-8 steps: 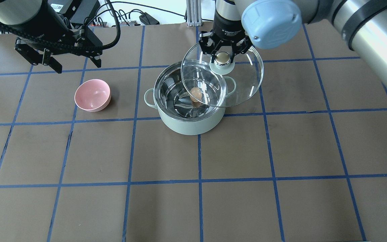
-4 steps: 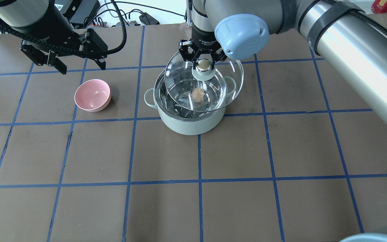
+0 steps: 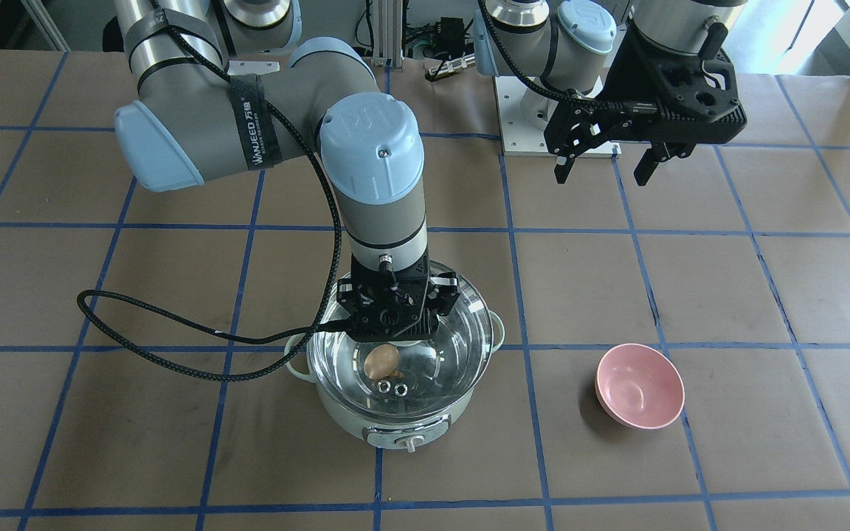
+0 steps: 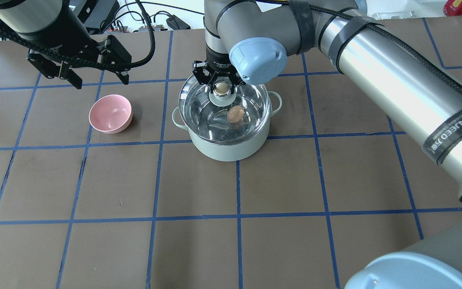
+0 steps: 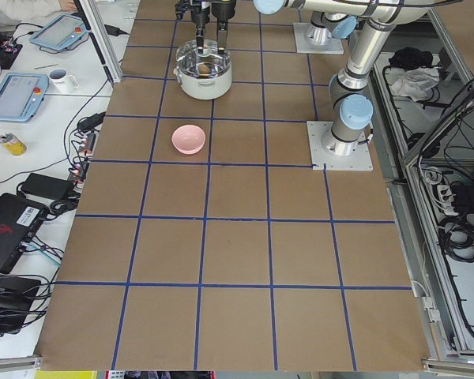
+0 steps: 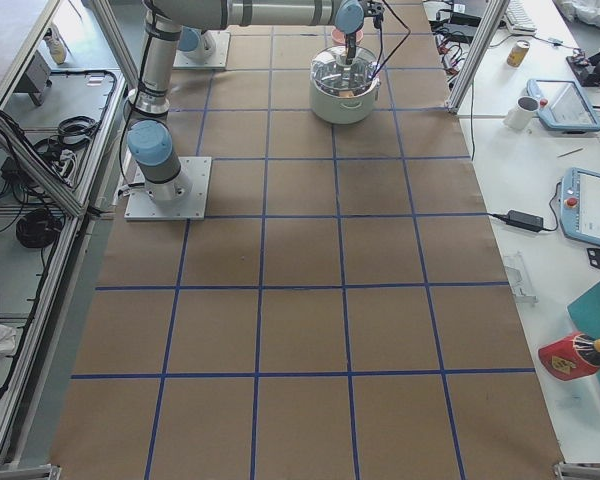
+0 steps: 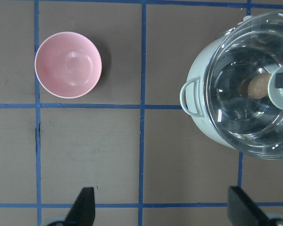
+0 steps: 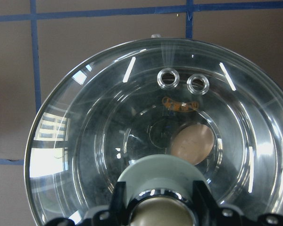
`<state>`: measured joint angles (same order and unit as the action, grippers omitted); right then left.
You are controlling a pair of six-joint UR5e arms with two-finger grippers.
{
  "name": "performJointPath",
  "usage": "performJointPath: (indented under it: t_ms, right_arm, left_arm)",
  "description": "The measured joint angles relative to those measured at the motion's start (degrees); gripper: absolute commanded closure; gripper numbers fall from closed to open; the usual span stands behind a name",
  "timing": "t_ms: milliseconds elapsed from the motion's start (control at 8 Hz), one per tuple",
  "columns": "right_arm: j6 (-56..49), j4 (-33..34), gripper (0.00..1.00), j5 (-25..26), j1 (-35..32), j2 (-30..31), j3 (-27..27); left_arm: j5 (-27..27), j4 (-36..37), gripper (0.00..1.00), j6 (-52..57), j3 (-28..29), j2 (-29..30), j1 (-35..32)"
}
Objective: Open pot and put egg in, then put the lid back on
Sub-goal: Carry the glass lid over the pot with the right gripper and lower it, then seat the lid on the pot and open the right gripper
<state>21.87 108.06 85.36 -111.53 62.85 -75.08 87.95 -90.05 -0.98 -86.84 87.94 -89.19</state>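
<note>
Egg (image 4: pixel 235 114) on side in pot (image 4: pixel 227 151); lid (image 4: pixel 199 107) level, knob up.

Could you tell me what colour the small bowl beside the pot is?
Pale pink; the small round bowl shows best in the left wrist view.

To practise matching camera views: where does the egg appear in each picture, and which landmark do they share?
Exterior front-facing: egg lower centre, under the glass lid.
Overhead exterior: egg upper centre.
Exterior left: egg a tan speck, top centre.
Exterior right: top centre, too small to be sure.
Left wrist-mounted: egg far right.
Right wrist-mounted: egg right of centre.
Landmark: the mint-green pot holding it.
</note>
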Motion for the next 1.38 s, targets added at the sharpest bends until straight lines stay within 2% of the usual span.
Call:
performJointPath:
  t_ms: [1375]
  right_arm:
    - [-1.2,-0.3,1.00,0.5,0.2,-1.0,-0.4]
  left_arm:
    - [-0.6,0.6,0.00,0.4,-0.5,0.7,-0.1]
